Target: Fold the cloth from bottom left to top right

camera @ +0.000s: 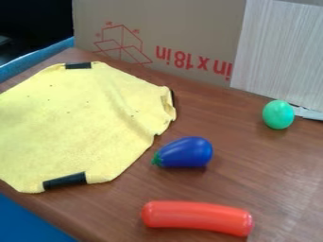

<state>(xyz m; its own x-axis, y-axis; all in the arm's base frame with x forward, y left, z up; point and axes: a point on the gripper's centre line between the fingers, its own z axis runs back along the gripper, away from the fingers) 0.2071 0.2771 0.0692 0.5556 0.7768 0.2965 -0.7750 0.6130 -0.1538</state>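
Yellow, roughly octagonal fabric cloth (69,127) spread on left of brown table (252,170); rumpled end points right, long axis unclear. Can't tell grip state.

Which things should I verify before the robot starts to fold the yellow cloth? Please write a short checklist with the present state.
1. Cloth spread out for folding: ok, the yellow cloth lies open.
2. Cloth smooth: not ok, wrinkles run along its right part.
3. Toys off the cloth: ok, the blue eggplant, red toy and green ball lie beside it.
4. Whole left edge visible: not ok, it runs out of the picture.
5. Cloth free to lift, not stuck underneath: cannot tell.
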